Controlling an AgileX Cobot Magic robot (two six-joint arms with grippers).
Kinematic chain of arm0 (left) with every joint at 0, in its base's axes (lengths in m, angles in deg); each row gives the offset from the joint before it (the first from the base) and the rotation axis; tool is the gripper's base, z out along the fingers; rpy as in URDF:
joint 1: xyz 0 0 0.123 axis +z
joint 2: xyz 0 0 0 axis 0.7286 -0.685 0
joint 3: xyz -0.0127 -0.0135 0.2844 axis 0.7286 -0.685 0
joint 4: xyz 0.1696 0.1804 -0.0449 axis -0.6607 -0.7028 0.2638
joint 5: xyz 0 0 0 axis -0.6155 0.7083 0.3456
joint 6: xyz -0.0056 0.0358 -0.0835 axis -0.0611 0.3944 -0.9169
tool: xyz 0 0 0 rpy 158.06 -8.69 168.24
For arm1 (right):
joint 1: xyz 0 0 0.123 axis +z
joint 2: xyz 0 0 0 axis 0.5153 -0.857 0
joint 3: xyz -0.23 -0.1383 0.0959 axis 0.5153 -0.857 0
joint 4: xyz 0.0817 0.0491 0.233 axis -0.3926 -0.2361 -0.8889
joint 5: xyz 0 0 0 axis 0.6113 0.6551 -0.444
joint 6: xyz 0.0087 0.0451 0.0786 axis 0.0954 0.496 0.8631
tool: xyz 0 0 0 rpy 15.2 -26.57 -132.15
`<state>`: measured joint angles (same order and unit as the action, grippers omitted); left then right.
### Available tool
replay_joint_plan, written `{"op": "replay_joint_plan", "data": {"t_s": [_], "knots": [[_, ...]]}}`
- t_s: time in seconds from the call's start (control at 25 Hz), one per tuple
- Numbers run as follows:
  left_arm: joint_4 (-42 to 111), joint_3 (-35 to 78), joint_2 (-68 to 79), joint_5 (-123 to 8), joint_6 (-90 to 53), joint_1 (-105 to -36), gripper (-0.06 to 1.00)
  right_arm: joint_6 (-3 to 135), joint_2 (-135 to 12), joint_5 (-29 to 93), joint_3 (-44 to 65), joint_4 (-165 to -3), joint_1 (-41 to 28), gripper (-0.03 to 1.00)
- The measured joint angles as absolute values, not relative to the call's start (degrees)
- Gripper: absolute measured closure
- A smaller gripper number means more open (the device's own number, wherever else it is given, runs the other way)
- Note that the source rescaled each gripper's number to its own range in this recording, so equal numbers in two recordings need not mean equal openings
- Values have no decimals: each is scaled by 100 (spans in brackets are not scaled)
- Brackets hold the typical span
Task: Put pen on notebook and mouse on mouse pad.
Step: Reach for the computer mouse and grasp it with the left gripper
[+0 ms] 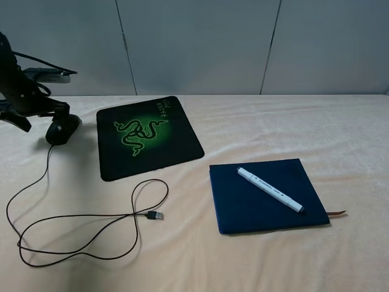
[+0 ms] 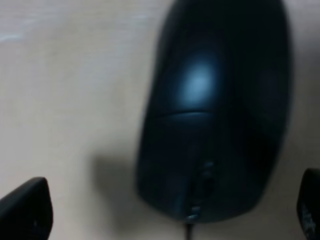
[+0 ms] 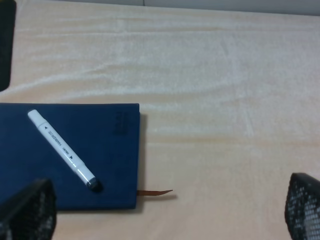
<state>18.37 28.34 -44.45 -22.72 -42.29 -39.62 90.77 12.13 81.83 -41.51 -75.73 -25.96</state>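
Beige tablecloth (image 1: 273, 121), one pen (image 1: 270, 190) on notebook (image 1: 255, 213), one mouse (image 1: 56, 135) beside pad (image 1: 176, 143)

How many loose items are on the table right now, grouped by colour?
Black: 2, the mouse and the mouse pad
Navy blue: 1, the notebook
White: 1, the pen
Total: 4

The mouse (image 2: 215, 110) is smooth, faintly glossy plastic; pad (image 1: 149, 137) and notebook (image 1: 255, 210) look matt; the tablecloth (image 1: 273, 261) is soft, napped cloth.
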Motion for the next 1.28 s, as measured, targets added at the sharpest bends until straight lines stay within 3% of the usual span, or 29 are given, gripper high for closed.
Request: {"op": "replay_joint_plan", "data": {"t_s": [1.28], "knots": [[1853, 3126, -5006, -2673, -4535, -4100, -1, 9077, 1224, 8178, -4151, -7573, -2596, -3]]}}
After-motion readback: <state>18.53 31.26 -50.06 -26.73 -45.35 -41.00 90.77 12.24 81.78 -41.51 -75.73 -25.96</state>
